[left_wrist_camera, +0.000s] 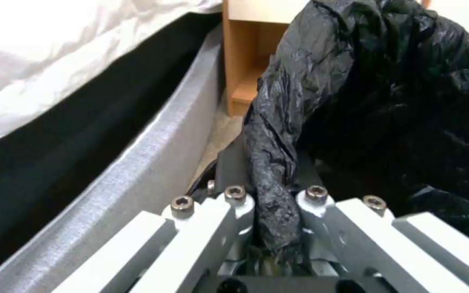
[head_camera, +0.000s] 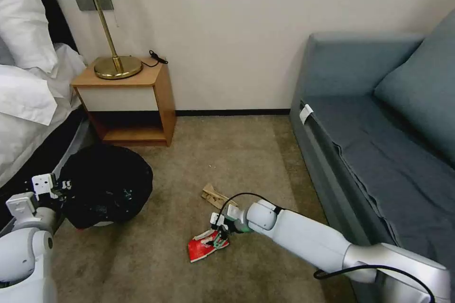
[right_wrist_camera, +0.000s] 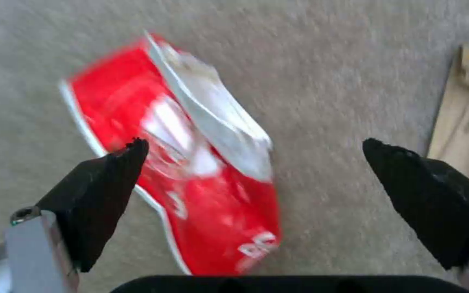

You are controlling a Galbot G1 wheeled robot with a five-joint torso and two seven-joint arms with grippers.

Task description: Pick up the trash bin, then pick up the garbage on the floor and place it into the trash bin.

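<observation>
The trash bin (head_camera: 106, 184), lined with a crinkled black bag (left_wrist_camera: 397, 101), is held off the floor at the left beside the bed, its mouth tipped toward me. My left gripper (head_camera: 52, 184) is shut on its bag-covered rim (left_wrist_camera: 275, 219). A red snack packet (head_camera: 206, 244) lies on the carpet in the middle. My right gripper (head_camera: 219, 228) hangs open right over the packet (right_wrist_camera: 213, 195), one black fingertip (right_wrist_camera: 110, 179) over its edge and the other over bare carpet. A crumpled tan paper piece (head_camera: 215, 195) lies just beyond, also at the right wrist view's edge (right_wrist_camera: 462, 110).
A wooden nightstand (head_camera: 130, 99) with a brass lamp (head_camera: 116, 64) stands against the wall behind the bin. The bed (head_camera: 28, 104) runs along the left, its grey frame (left_wrist_camera: 136, 162) close to my left gripper. A blue-grey sofa (head_camera: 379, 142) fills the right. Open carpet lies between.
</observation>
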